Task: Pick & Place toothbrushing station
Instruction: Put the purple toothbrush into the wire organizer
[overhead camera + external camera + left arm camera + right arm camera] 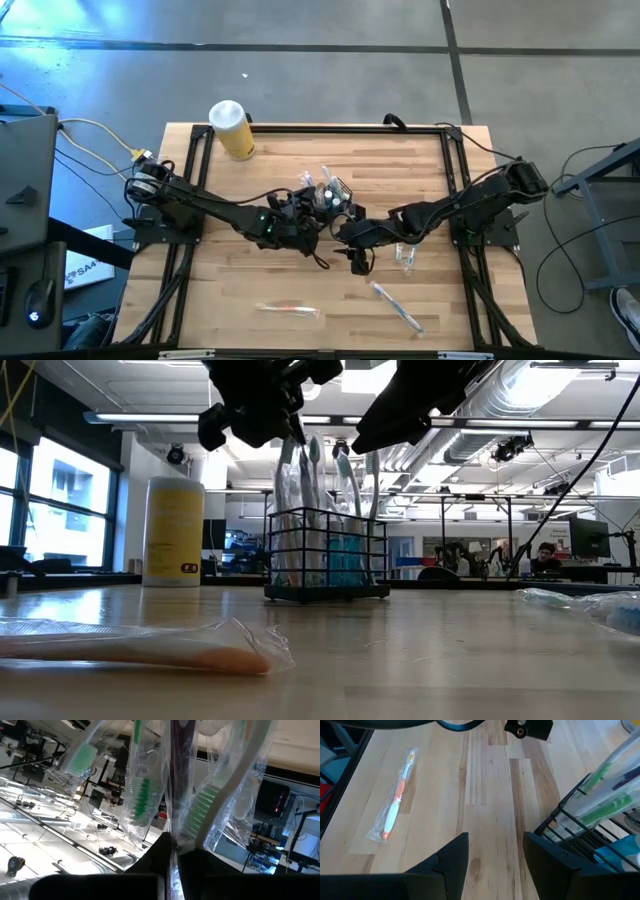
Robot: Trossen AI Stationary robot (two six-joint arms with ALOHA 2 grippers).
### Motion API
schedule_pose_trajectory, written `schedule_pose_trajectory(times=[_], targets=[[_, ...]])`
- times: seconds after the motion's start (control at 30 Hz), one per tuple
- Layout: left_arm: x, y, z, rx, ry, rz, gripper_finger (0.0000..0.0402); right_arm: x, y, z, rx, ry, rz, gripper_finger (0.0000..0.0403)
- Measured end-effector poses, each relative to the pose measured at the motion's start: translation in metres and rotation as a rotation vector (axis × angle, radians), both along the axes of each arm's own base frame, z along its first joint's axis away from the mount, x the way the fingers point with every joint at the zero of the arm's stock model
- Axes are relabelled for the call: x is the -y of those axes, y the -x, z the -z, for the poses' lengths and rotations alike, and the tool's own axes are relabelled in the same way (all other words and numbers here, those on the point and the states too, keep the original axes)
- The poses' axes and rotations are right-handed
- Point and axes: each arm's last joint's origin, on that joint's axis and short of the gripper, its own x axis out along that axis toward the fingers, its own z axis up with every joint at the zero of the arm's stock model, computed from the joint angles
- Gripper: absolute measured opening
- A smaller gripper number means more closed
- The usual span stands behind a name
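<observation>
Pinched nearly shut, my left gripper (172, 857) has its two fingers (145, 862) closed on the clear wrapper of a dark-handled toothbrush (179, 780) that stands among the other wrapped brushes. From the left wrist view I see green bristles (142, 800) on both sides of that dark handle, all inside crinkled plastic sleeves. My right gripper (495, 855) hangs with its jaws parted and nothing between them; bare wood shows through the gap.

I find the toothbrushing station (330, 195), a black wire caddy, standing upright near the middle of the table (250, 270), a little toward the far edge. Both arms meet around it in the high view, the left gripper (300, 215) coming in from its left and the right gripper (350, 235) just beside it on the near right. In the low view the caddy (327, 555) holds several wrapped brushes upright, with something blue low in its right part, and the left gripper sits over the brush tops.

A yellow jar (232, 130) with a white lid stands near the far left corner, well apart from the caddy. One wrapped orange toothbrush (288, 310) lies flat near the front edge, another wrapped brush (397, 305) lies to the right of it, and a small clear packet (405, 257) rests just beside the right arm.
</observation>
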Motion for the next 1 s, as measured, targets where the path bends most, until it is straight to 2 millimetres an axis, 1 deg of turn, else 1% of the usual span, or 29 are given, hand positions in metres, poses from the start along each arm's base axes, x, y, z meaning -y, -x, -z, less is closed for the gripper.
schedule_pose_trajectory(times=[0.63,0.8,0.87,1.0], targets=[[0.0010,-0.0027,-0.0022,-0.001,-0.002,0.025,0.0019,0.0002,0.0007,0.0010,-0.012,0.003,0.000,0.0180],[0.0008,-0.0020,-0.0012,-0.056,-0.028,0.041,0.0019,0.0002,0.0007,0.0010,-0.012,0.003,0.000,0.0180],[0.0005,-0.0010,-0.0005,-0.101,-0.055,0.048,0.0019,0.0003,0.0010,0.0013,-0.016,0.005,0.000,0.0180],[0.0004,-0.0019,-0.0023,-0.124,-0.120,0.024,0.0019,0.0004,0.0013,0.0016,-0.020,0.006,0.000,0.0180]])
